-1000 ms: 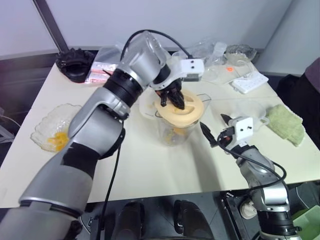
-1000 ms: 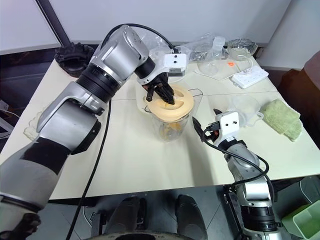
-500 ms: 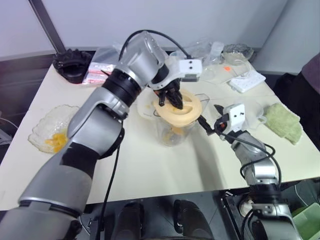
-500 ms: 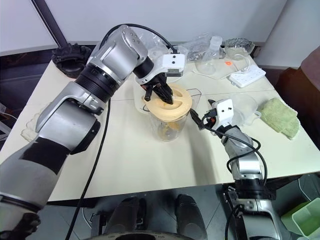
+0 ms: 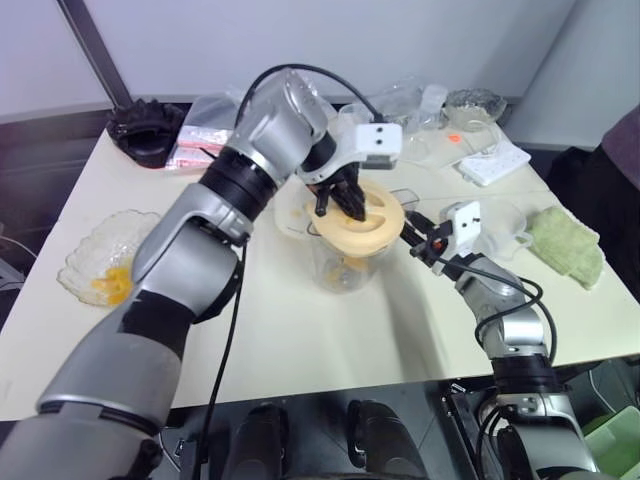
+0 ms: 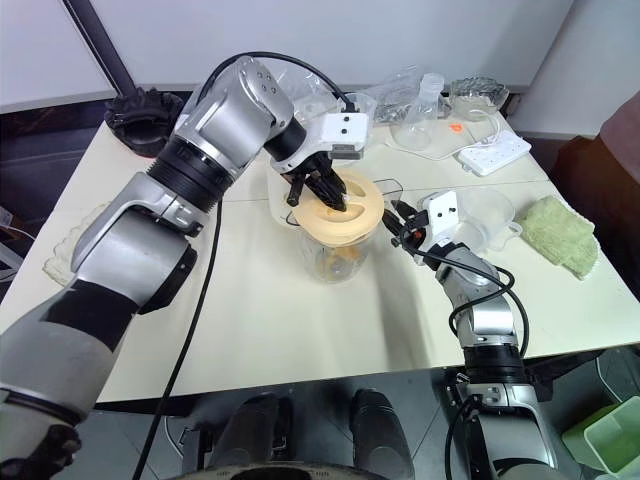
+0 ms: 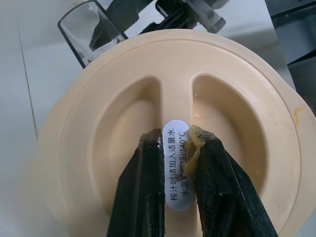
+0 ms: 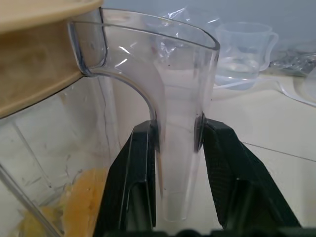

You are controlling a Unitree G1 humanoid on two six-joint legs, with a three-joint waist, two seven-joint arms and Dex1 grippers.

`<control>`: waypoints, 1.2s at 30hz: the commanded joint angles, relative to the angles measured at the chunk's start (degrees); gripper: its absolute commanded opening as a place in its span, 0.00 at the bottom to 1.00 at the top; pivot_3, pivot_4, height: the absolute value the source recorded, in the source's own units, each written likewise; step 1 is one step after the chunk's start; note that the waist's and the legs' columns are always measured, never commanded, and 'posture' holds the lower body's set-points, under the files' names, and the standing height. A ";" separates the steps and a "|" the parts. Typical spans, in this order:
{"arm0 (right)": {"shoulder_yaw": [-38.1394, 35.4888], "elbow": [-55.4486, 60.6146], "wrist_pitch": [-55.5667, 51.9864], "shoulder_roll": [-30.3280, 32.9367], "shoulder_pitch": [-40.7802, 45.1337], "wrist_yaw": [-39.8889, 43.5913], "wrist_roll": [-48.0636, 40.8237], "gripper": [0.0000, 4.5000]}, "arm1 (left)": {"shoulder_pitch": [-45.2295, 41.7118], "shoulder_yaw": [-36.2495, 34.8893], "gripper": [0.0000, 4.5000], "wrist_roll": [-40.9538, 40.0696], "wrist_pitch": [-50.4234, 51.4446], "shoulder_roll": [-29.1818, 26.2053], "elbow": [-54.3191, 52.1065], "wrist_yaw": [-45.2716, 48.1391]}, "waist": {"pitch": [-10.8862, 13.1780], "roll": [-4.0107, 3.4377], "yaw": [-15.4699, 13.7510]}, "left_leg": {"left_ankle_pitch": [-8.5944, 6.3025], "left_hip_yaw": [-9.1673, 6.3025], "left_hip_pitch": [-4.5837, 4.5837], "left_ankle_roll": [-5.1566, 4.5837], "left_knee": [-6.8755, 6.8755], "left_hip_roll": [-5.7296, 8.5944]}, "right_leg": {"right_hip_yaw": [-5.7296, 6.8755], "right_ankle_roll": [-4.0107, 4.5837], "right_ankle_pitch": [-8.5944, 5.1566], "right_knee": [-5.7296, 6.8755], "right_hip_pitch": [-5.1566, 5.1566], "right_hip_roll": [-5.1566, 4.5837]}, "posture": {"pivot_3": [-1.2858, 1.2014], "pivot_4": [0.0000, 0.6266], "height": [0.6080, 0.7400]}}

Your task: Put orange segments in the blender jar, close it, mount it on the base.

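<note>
The blender jar [image 5: 345,268] stands upright mid-table with a peach-coloured round lid [image 5: 375,225] lying on its rim. My left gripper [image 7: 175,140] points down from above and is shut on the lid's centre ridge, which carries a white label. Level at the jar's right side, my right gripper [image 8: 176,129] is closing on the jar's clear handle [image 8: 177,168], one finger on each side. Orange segments [image 8: 81,200] lie in the jar's bottom. More of them [image 5: 108,284] sit in a scalloped glass bowl [image 5: 85,255] at the left. The base [image 5: 288,215] shows partly behind the jar.
A clear cup [image 5: 505,222] and a green cloth [image 5: 568,245] lie right of my right arm. A white power strip [image 5: 492,160], clear containers and plastic bags crowd the back right. A black object [image 5: 145,125] and pink packets [image 5: 200,148] sit at the back left.
My right gripper has moved forward and left to the jar and is closing on its handle. The left gripper has kept its hold on the lid.
</note>
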State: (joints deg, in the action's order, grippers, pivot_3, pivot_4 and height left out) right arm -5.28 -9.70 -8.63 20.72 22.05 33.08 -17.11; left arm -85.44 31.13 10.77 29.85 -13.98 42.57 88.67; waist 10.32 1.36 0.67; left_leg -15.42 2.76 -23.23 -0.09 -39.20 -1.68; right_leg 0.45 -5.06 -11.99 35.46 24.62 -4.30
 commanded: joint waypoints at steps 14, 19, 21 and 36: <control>-0.13 5.81 -0.86 -0.61 -1.54 -2.91 0.34 0.18 | 11.43 3.36 0.05 0.78 22.37 0.33 -15.40 -5.63 | -0.28 -0.17 -0.03 | 0.00 -0.03 0.08 0.00 0.01 0.00 | 0.00 -0.03 -0.02 -0.02 -0.10 0.00 | 0.52 0.24 1.00; 0.06 6.19 -0.83 -0.81 -1.73 -3.34 0.57 0.18 | 14.18 2.34 0.05 0.08 31.66 1.85 -19.90 -12.60 | -0.60 -0.39 -0.18 | 0.00 -0.11 0.35 0.00 0.01 0.02 | -0.01 -0.03 -0.04 -0.04 -0.40 -0.01 | 0.52 0.24 1.00; 0.15 6.40 -0.90 -0.79 -1.86 -3.45 0.57 0.18 | 14.84 2.09 0.05 -1.12 37.20 2.52 -21.35 -14.63 | -0.61 -0.42 -0.17 | -0.01 -0.21 0.56 0.00 0.01 0.02 | -0.01 -0.09 -0.09 -0.08 -0.62 -0.01 | 0.52 0.24 1.00; 0.49 6.47 -1.21 -1.05 -1.85 -3.34 0.84 0.18 | 19.10 0.72 0.05 -7.67 51.77 4.26 -24.68 -29.66 | -1.21 -0.83 -0.05 | -0.02 -0.60 0.97 0.02 0.11 0.12 | 0.00 -0.45 -0.33 -0.32 -1.22 -0.25 | 0.52 0.24 1.00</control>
State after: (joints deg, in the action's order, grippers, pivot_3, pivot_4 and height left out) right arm -4.96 -6.81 -11.39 20.14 19.31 28.82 -15.77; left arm -72.84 27.14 5.47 77.14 -11.11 11.69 60.58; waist 9.11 0.53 0.62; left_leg -15.44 2.13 -22.26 -0.07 -39.09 -1.54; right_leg 0.45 -5.53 -12.34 35.14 23.39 -4.56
